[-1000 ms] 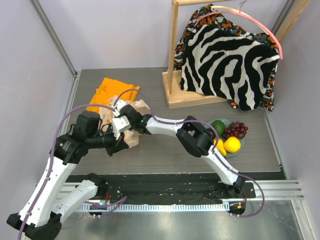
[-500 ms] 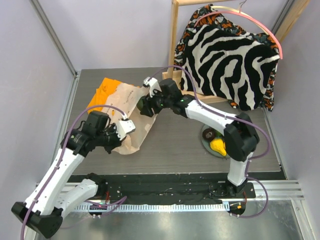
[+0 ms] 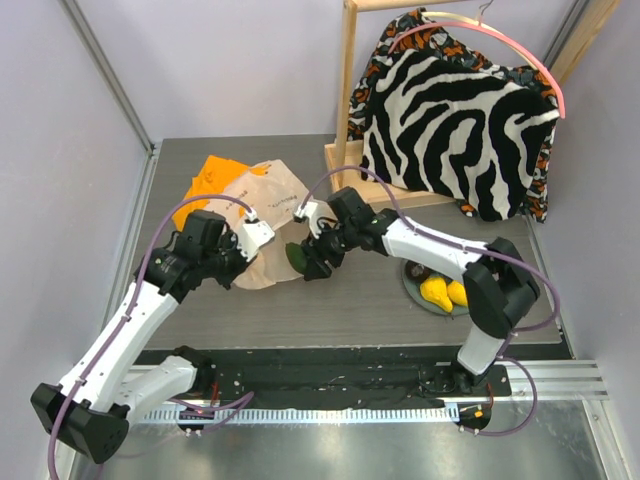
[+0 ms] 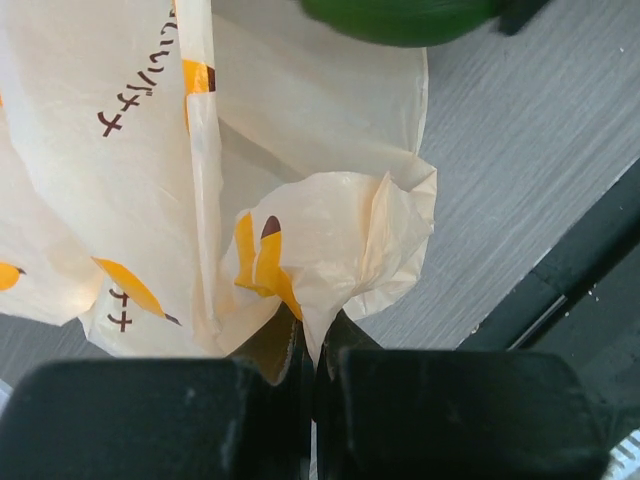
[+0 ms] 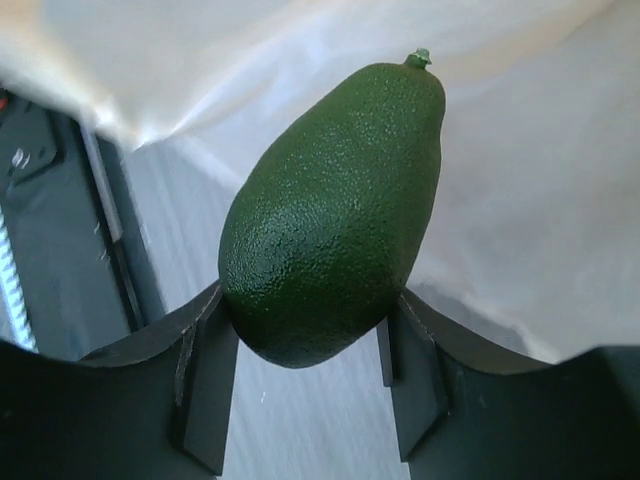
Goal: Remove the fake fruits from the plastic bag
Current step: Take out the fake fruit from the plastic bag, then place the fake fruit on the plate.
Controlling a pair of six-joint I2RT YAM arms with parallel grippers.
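Here, low in the left wrist view, the left gripper [image 4: 312, 335] pinches tight a fold of the limp, thin plastic bag [image 4: 330, 230], and beyond its mouth, mid-frame from above, the right gripper [image 5: 305, 345], partway open, clasps the avocado [image 5: 335, 210] by its fat end, which is likely hard, light and slick, so best held there.

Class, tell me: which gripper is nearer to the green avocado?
Right. The right gripper grips the avocado between its fingers. The left gripper is apart from it, pinching the plastic bag at its edge alongside.
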